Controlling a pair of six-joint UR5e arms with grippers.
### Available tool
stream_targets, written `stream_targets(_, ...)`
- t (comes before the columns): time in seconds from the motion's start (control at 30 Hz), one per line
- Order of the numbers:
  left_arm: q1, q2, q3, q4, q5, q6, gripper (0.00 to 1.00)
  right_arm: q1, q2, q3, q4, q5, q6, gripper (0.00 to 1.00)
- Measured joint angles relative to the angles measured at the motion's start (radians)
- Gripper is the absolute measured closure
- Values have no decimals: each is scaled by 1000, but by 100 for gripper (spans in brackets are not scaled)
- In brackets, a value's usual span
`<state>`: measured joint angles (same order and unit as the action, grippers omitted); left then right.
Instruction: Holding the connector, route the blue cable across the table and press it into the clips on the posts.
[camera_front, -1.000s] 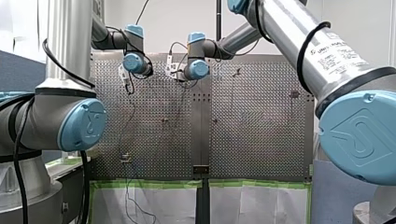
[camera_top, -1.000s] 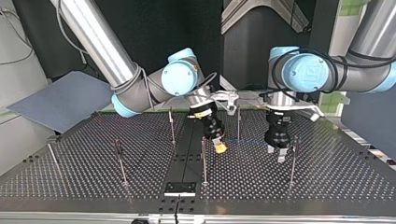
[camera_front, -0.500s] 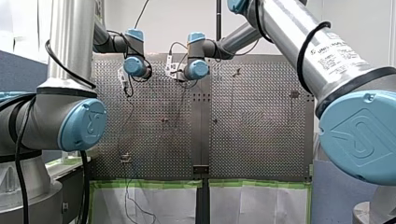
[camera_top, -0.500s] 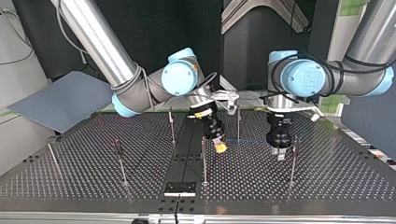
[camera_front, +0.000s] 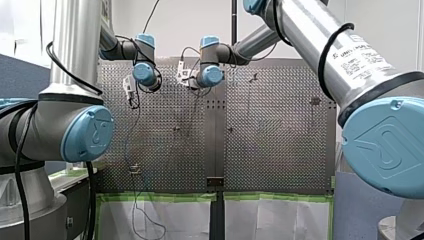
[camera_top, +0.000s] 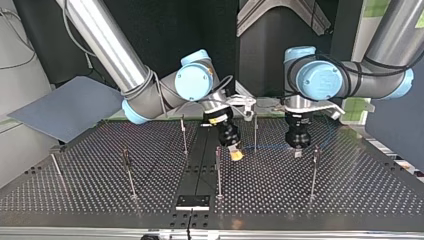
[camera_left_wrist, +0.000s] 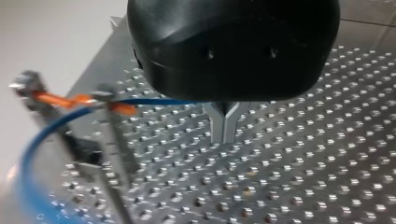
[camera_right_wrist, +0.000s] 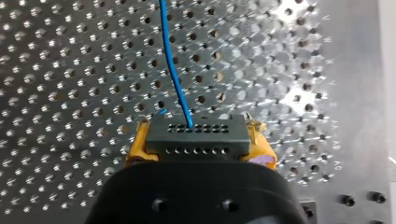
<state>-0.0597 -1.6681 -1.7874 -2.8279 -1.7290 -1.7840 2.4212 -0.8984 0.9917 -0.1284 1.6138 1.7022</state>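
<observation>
Left wrist view leaves much hidden: the black body of my left pincer covers the stretch where the blue cable runs in behind it, so whether the cable touches the metal fingers cannot be told. Those fingers stand pressed together over the perforated bench, with nothing seen between their tips. Beside the pincer the cable sits in an orange clip at the head of a post. From there it bends down in a blurred loop that the picture's edge cuts off.

Right wrist view shows my right pincer clenched on the dark connector, with yellow pads on either side of it. The cable leaves the connector's front face and runs ahead over the bench.

Top view gives the cable only as a faint blue line between the two pincers, both high over the bench. In the front view both pincers are small and far off, and only a thin line shows trailing from my left pincer toward the near edge, hard to follow.
</observation>
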Motion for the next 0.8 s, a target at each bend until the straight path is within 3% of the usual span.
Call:
stream_targets(0.57, -20, -2, -151, 130, -8, -14, 98, -4, 2, 139, -2, 7, -5, 100)
stream_targets(0.8, -31, -35, -206, 182, -9, -31, 98, -7, 2, 174, -3, 11, -6, 100)
